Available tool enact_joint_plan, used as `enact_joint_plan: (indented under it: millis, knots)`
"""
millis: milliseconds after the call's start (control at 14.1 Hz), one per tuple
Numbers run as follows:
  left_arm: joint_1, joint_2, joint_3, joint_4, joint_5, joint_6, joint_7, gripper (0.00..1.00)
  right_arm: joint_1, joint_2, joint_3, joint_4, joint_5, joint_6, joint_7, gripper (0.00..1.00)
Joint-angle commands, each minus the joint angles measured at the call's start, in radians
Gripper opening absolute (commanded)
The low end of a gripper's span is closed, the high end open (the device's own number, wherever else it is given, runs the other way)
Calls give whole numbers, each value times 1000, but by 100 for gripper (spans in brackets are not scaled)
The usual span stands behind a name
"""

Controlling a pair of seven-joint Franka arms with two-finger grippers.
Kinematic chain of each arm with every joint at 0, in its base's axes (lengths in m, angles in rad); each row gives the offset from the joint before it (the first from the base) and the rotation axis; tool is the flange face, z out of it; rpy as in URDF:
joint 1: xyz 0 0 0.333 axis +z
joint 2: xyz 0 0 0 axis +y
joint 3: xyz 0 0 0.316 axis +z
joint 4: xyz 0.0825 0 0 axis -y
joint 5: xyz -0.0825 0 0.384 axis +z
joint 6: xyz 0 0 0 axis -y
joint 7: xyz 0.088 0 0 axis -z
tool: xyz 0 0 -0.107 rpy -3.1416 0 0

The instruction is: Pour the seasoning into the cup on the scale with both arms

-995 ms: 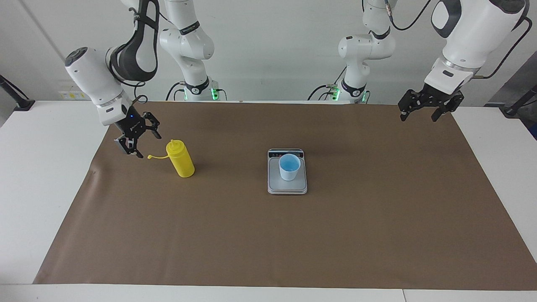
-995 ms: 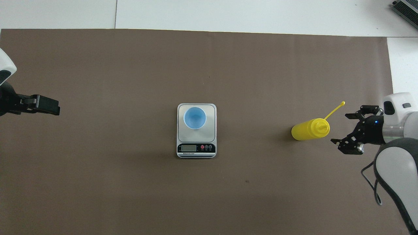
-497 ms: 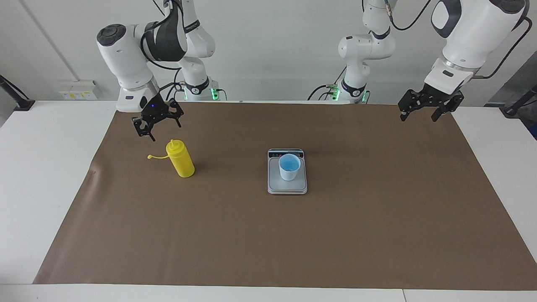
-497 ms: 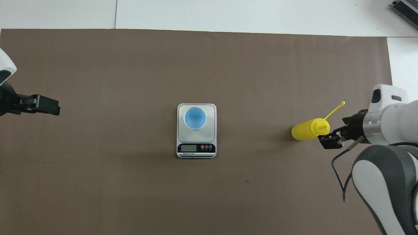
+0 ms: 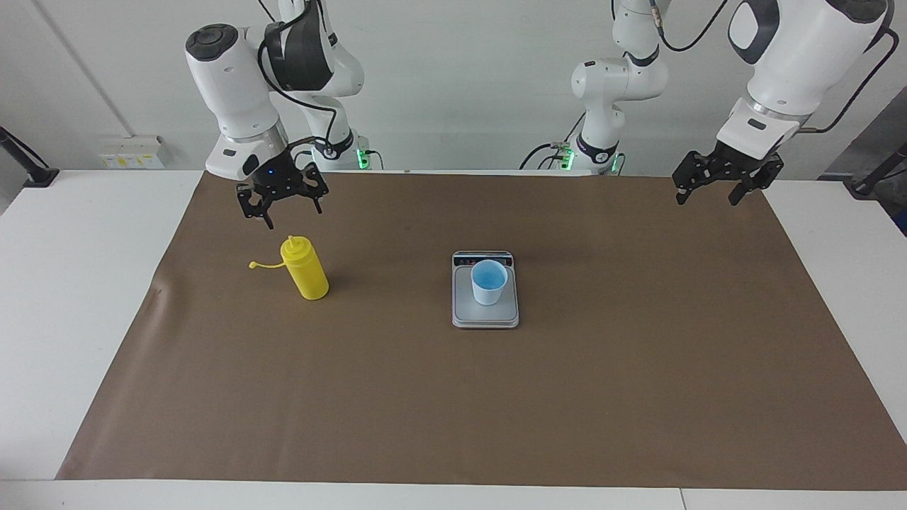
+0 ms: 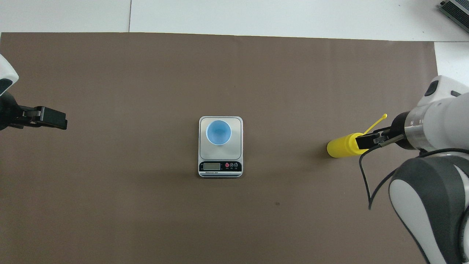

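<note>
The seasoning, a yellow squeeze bottle (image 5: pixel 306 273) (image 6: pixel 342 146), stands upright toward the right arm's end of the table, its cap strap (image 5: pixel 266 265) hanging out sideways. My right gripper (image 5: pixel 290 212) (image 6: pixel 370 141) hangs open just above the bottle's nozzle and does not touch it. At the middle, the light-blue cup (image 5: pixel 489 282) (image 6: pixel 218 132) stands on the silver-grey scale (image 5: pixel 485 316) (image 6: pixel 220 167). My left gripper (image 5: pixel 706 200) (image 6: pixel 55 123) waits open and empty in the air over the mat's edge at the left arm's end.
A brown mat (image 5: pixel 453 397) covers most of the white table (image 5: pixel 71 283). A grey device (image 6: pixel 456 9) lies at the table's corner farthest from the robots, at the right arm's end.
My right gripper has risen from beside the bottle's strap and swung over the bottle's top. The left arm, bottle, cup and scale have stayed put.
</note>
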Motion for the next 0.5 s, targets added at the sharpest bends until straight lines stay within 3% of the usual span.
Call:
enact_joint_plan:
  millis: [0,426]
  knots:
    - [10,-30,-5,-34,17,10,8,100,-1,98,1,206,-22,-132,57,100]
    - [10,-30,-5,-34,17,10,8,100,-15,105,1,249,33,-155,120,100]
